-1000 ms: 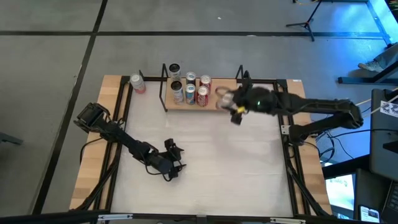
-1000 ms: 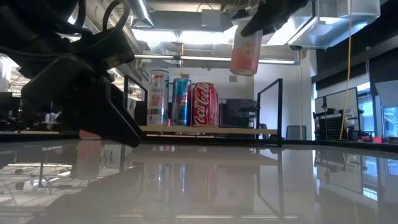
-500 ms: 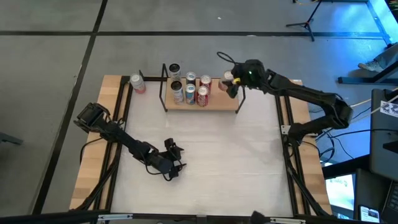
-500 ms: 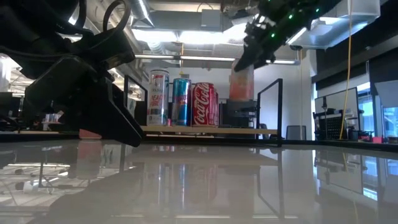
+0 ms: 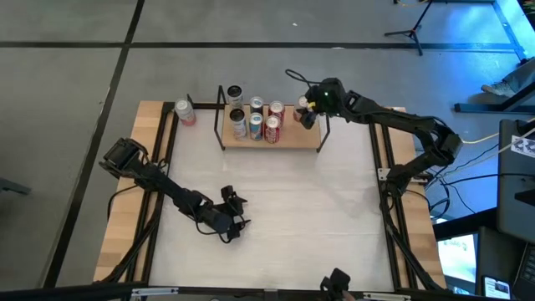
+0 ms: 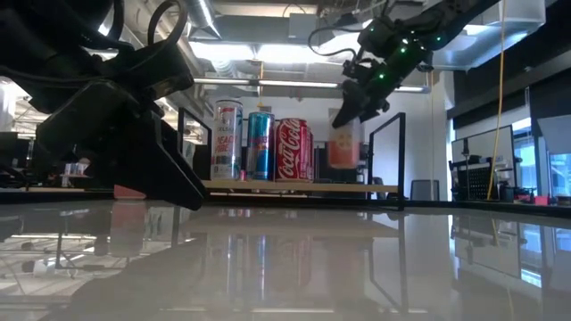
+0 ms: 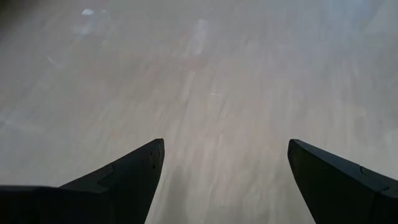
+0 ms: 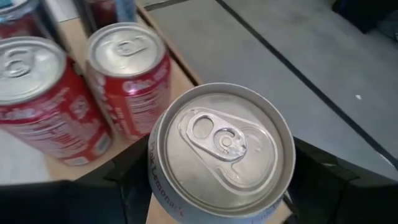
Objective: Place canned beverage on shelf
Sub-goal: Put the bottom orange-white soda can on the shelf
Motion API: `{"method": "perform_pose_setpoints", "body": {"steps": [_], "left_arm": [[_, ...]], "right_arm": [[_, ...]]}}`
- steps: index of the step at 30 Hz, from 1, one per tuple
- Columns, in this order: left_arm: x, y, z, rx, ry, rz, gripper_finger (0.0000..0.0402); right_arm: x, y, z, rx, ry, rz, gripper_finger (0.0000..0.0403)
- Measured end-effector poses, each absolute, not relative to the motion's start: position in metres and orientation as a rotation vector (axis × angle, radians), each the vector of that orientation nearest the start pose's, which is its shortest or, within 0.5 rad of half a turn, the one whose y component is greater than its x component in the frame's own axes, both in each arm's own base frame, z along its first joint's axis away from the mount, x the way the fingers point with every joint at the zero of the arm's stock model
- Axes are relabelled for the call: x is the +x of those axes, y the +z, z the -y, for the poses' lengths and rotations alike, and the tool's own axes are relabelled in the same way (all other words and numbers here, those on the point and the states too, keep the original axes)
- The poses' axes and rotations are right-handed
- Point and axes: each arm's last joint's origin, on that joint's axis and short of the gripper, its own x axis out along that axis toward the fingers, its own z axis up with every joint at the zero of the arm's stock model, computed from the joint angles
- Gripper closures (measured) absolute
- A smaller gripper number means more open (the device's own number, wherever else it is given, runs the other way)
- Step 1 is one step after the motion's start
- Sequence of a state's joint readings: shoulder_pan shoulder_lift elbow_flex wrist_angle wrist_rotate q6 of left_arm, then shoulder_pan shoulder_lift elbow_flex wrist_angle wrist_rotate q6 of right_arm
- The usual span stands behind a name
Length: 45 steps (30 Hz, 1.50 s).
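Gripping a pink lemonade can [image 8: 221,152], the right gripper [image 5: 309,113] holds it over the shelf [image 5: 308,139] beside two red cans [image 8: 127,78]; the left gripper [image 5: 230,216] waits open over the table [image 5: 318,217].

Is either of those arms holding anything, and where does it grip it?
The right tool holds a pink lemonade can by its sides, near the top. The left tool is empty.

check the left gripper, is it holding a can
No, the left gripper is open with only bare table between its fingers.
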<state>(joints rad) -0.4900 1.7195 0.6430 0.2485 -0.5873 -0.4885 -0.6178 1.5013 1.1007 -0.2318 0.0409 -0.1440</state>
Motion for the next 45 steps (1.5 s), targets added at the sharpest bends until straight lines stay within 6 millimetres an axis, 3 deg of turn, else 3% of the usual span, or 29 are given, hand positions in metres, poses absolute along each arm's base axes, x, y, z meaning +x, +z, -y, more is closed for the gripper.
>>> {"method": "perform_pose_setpoints", "body": {"steps": [18, 24, 35, 45], "left_arm": [[0.264, 0.110, 0.122, -0.043, 0.263, -0.661, 0.0069], [0.264, 0.110, 0.122, -0.043, 0.263, -0.661, 0.0069], [0.264, 0.110, 0.122, -0.043, 0.262, -0.661, 0.0069], [0.264, 0.110, 0.122, -0.043, 0.262, -0.661, 0.0069]], "right_arm": [[0.281, 0.240, 0.200, 0.072, -0.570, -0.726, 0.0123], [0.282, 0.241, 0.201, 0.064, -0.582, -0.716, 0.0123], [0.282, 0.241, 0.201, 0.045, -0.571, -0.724, 0.0069], [0.280, 0.247, 0.199, 0.037, -0.574, -0.703, 0.0065]]}}
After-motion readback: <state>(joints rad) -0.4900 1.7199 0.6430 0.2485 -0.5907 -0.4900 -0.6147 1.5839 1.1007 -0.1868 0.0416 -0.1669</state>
